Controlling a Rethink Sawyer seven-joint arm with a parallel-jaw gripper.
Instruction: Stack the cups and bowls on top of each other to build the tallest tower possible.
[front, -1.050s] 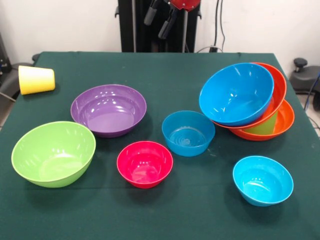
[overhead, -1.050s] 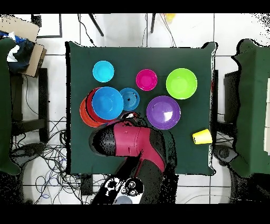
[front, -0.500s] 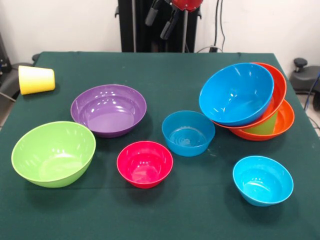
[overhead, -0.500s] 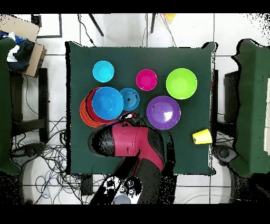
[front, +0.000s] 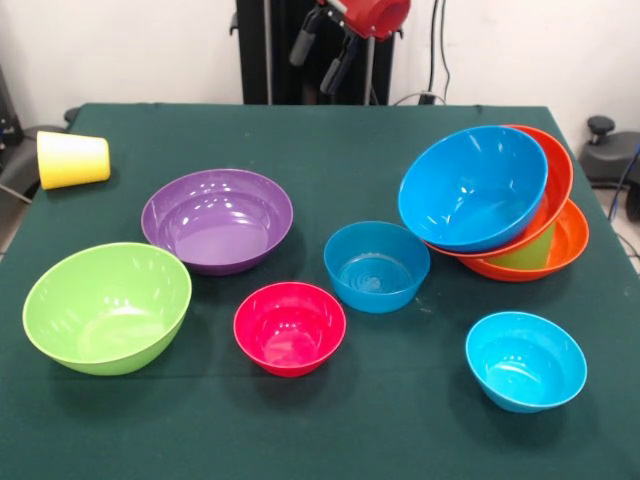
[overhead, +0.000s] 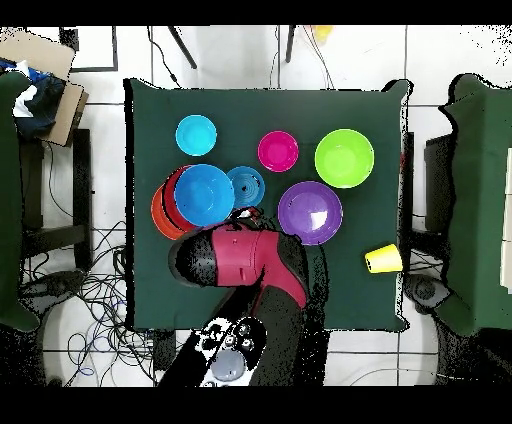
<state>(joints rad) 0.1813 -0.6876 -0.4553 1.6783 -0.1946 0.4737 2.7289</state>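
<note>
The gripper (front: 330, 55) is seen raised at the far edge, holding nothing; its fingers are wide apart. The tower (front: 520, 220) leans at the right: a large blue bowl (front: 472, 187) tilted on two orange bowls (front: 560, 245), with the green cup (front: 528, 250) wedged between

On my counter, a leaning tower (front: 505, 205): large blue bowl tilted in two orange bowls, green cup wedged between. Purple (front: 217, 219), lime (front: 107, 307), pink-red (front: 290, 327), blue (front: 376, 265) and cyan (front: 525, 360) bowls sit upright, apart; yellow cup (front: 72, 158) lies sideways.
</note>
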